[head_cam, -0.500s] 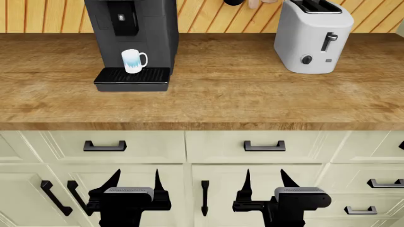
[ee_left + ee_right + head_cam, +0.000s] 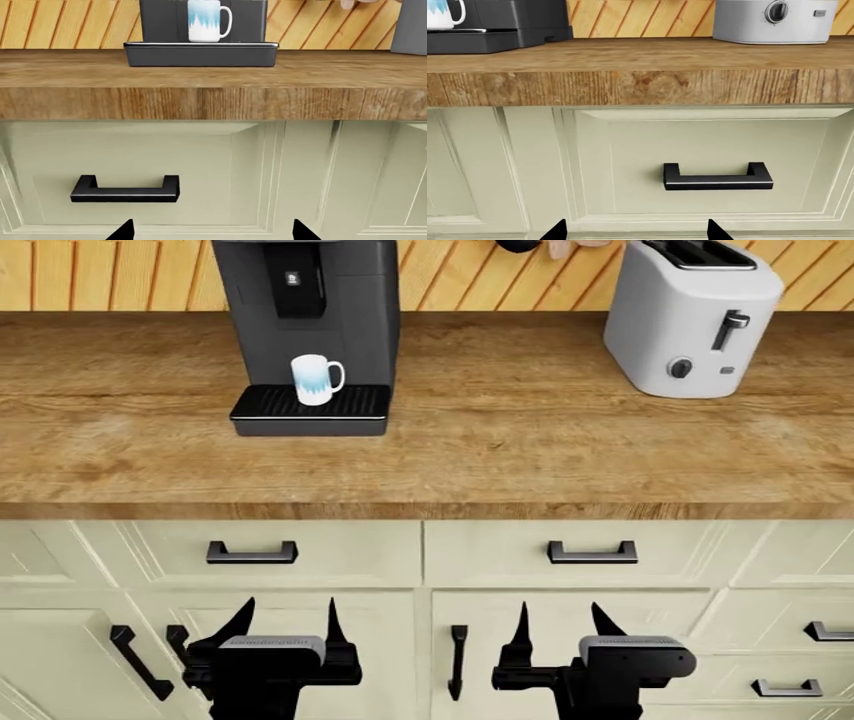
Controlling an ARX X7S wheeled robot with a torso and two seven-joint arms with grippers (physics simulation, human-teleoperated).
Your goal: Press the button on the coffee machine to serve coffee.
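The coffee machine [image 2: 307, 300] is a tall dark grey box at the back left of the wooden counter; its top and screen are cut off by the frame, so no button shows. A white mug with blue print [image 2: 315, 379] stands on its black ridged drip tray [image 2: 310, 412] under the spout block [image 2: 294, 285]. The mug [image 2: 207, 20] and tray [image 2: 200, 54] also show in the left wrist view. My left gripper [image 2: 286, 618] and right gripper [image 2: 561, 622] are both open and empty, low in front of the cabinet drawers, well below the counter.
A white toaster [image 2: 691, 315] stands at the back right of the counter [image 2: 534, 440]. Cream drawers with black handles [image 2: 251, 553] [image 2: 591, 553] face me below the counter's front edge. A slatted wooden wall backs the counter.
The head view has shifted left, so the coffee machine, mug and toaster sit further right and slightly lower in the frame. Both grippers stay open in the same pose.
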